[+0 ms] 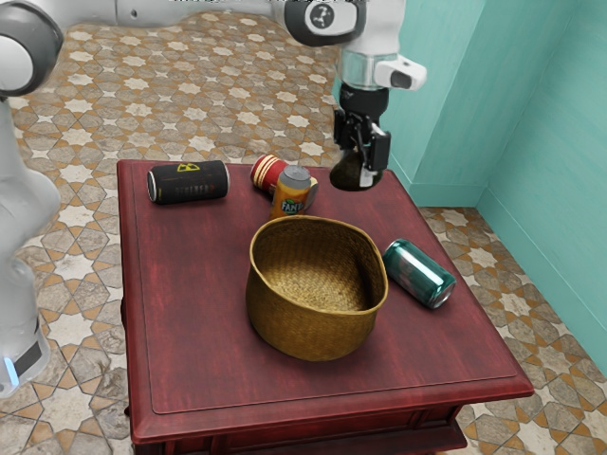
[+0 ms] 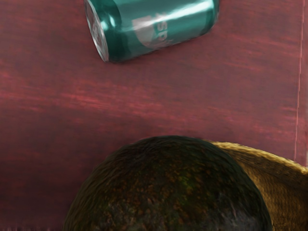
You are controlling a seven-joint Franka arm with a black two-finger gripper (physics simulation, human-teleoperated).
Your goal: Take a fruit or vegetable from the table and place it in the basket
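1. Patterned tile floor (image 1: 85, 123) and a teal wall (image 1: 541, 161) surround the red table (image 1: 190, 332), which carries a woven basket (image 1: 313, 334) and four cans.
2. Gripper (image 1: 359, 163), exterior view: the fingers are clamped on the avocado (image 1: 348, 174), one on each side, and hold it in the air, clear of the tabletop.
3. Avocado, position: outside the basket, beyond its far rim in the exterior view. The wrist view adds the dark, rough skin with its greenish and brown flecks.
4. Teal can (image 1: 418, 273), lying on its side near the basket, toward the exterior view's right. The wrist view gives its pale lettering and silver end.
5. Other cans, exterior view: the black can (image 1: 190, 182), marked with a yellow symbol, lies on its side toward the exterior view's left; the orange can (image 1: 289, 196) stands upright behind the basket; the red can (image 1: 267, 172) lies behind the orange can. Whether these last two touch cannot be told.
6. Obstructions to sight: the basket's far rim hides the base of the orange can, which in turn covers part of the red can. In the wrist view, the avocado covers part of the basket.
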